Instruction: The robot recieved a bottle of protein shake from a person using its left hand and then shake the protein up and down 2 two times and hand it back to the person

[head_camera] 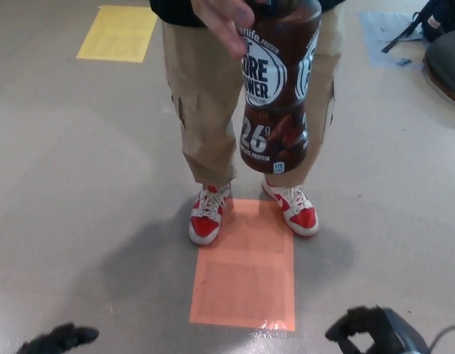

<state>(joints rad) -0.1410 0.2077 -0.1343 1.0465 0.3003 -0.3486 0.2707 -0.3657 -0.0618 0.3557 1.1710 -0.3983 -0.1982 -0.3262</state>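
Head view shows the person's hand (pixel 223 22) holding the bottle (pixel 277 88) out, handover not begun; left robot hand (pixel 59 339) and right robot hand (pixel 374 332) low, grip unreadable.

We have one view only, from the robot's head, looking steeply down at the floor (pixel 80 184) ahead. Our own hands just show at the near edge, left hand (pixel 59 339) and right hand (pixel 374 332). Far from us, a person's legs (pixel 212 110) fill the top, cut off above. The bottle (pixel 277 88) hangs close to the lens.
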